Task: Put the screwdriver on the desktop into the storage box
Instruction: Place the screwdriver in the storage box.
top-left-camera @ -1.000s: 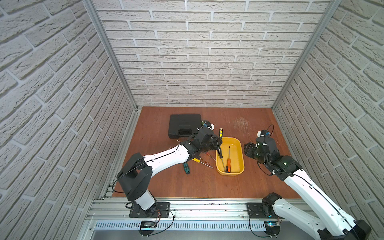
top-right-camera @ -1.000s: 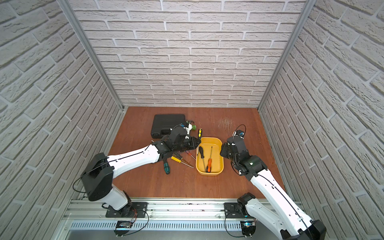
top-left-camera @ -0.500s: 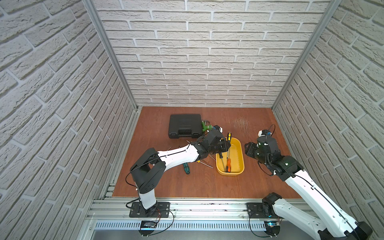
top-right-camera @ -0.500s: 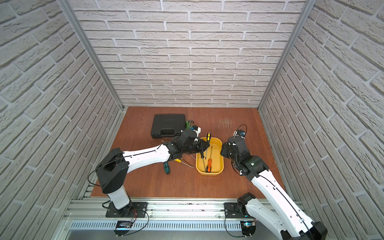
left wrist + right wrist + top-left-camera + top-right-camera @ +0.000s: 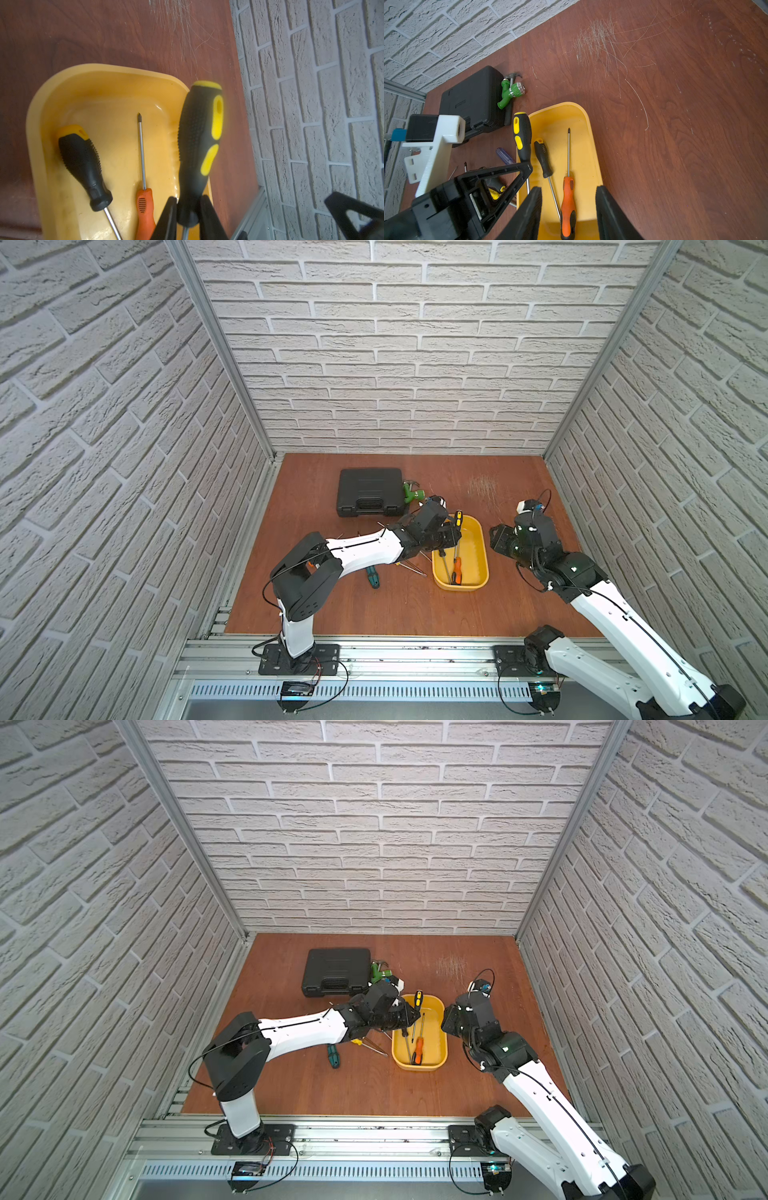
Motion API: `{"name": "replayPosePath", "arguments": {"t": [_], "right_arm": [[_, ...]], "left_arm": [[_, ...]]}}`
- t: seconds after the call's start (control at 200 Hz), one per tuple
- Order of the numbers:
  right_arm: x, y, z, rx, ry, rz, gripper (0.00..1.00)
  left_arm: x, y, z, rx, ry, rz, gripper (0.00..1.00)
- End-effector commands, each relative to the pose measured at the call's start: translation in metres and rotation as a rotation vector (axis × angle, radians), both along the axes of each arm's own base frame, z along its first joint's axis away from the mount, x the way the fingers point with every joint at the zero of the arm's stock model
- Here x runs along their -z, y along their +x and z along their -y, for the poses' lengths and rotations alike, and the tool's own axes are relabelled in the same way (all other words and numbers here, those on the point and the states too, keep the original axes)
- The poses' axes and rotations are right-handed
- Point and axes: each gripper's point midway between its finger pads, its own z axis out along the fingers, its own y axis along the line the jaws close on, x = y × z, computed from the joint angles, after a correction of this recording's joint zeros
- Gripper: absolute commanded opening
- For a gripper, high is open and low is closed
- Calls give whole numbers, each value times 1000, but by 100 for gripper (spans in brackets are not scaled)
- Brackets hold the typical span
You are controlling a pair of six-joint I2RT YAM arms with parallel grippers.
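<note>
L gripper (image 5: 188, 207) clamped on blk/yellow screwdriver (image 5: 199, 133), handle over storage box (image 5: 482, 547) upper-left corner, mid-frame in both top views. R gripper (image 5: 569, 190) jaws apart, just right of box.

left end effector (image 5: 527, 168): clamps black-yellow screwdriver (image 5: 522, 135) | storage box (image 5: 589, 124): two screwdrivers (image 5: 568, 197) inside | right end effector (image 5: 568, 191): jaws apart

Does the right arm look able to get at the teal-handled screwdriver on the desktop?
Probably not. The teal-handled screwdriver lies beyond the storage box from the right gripper, and the left arm, its left gripper shut on a black-and-yellow screwdriver at the box, crowds the way.
</note>
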Motion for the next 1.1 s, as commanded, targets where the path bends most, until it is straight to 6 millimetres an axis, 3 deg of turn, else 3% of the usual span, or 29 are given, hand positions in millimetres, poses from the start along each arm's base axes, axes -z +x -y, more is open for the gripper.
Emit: {"name": "replayPosePath", "arguments": {"t": [0.0, 0.34, 0.515, 0.67, 0.875, 1.095], "right_arm": [[-1, -1, 6, 20, -9, 15, 48], [-1, -2, 6, 19, -9, 15, 48], [-2, -1, 6, 19, -10, 18, 48], [-2, -1, 6, 16, -7, 19, 48], [-3, -1, 5, 12, -7, 18, 47], [-2, 1, 1, -8, -7, 11, 47]], "left_arm": [[11, -1, 5, 8, -2, -16, 0], [22, -1, 3, 0, 11, -39, 1], [18, -1, 2, -1, 1, -35, 30], [10, -1, 2, -5, -12, -20, 44], [-15, 0, -1, 9, -26, 31, 44], [-80, 4, -38, 6, 86, 257, 42]]}}
